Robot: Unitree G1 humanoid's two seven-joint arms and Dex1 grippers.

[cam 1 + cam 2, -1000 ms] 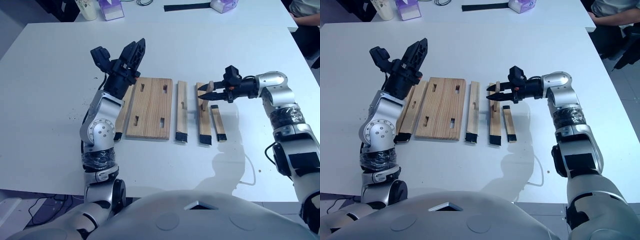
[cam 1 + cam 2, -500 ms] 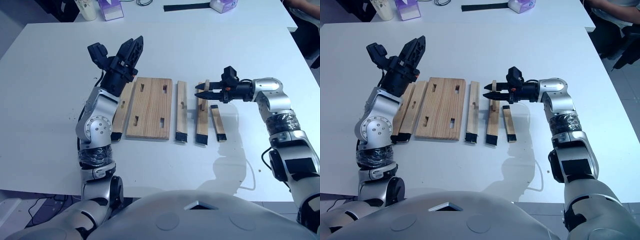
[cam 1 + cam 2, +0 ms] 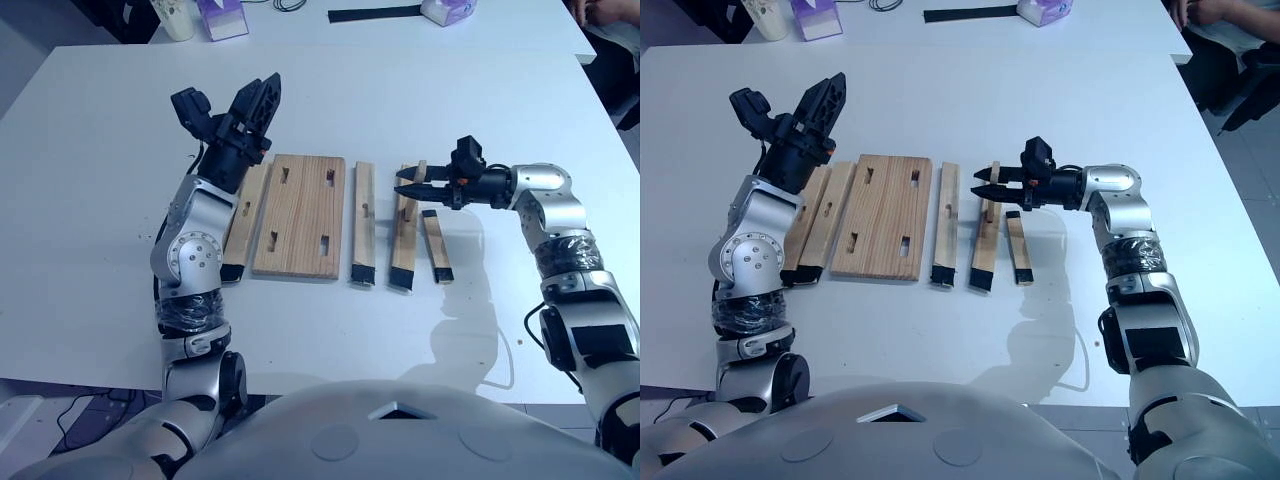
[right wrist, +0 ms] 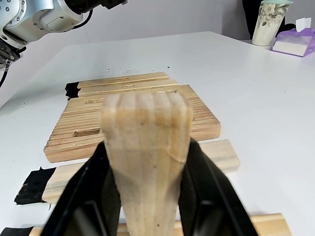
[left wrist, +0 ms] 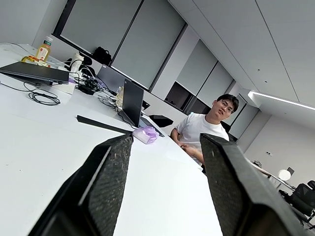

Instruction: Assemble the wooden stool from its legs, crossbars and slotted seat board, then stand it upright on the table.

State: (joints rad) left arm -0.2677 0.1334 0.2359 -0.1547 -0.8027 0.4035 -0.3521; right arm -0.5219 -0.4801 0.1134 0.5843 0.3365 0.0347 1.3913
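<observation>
Barely started, I'd say. The right claw (image 3: 408, 180) is clamped on a short wooden bar (image 4: 145, 142), which I take for one of the crossbars. The dark fingers (image 4: 96, 196) press on both its sides, and it sits up off the table (image 3: 100, 200), its lower end in the slot of the leg below.

Right underneath the claw lies a leg (image 3: 404, 240), flat, black-wrapped end toward the robot. Just beside that, on the claw's wrist side, is a shorter stick (image 3: 437, 250), probably the other crossbar. A bit out past the fingertips is another leg (image 3: 364, 225), also flat.

Further out the same way is the seat board (image 3: 298, 215), lying flat with all four slots empty. Beyond its far edge, a pair of legs (image 3: 830, 205) lie side by side, partly under the left arm.

Well apart from all that, the left claw (image 3: 264, 84) hangs in the air above that pair's far ends with its fingers spread and nothing between them.

So as far as I can tell:
- done: one piece picked up and set into a leg, that's it
- left: joining the rest of the crossbars and legs, pushing the legs into the board's slots, then turning the stool onto its feet

Nothing else is joined to anything yet. Farthest off, at the back of the table, are a purple box (image 3: 222, 17) and a black strip (image 3: 374, 14), neither part of the job.
</observation>
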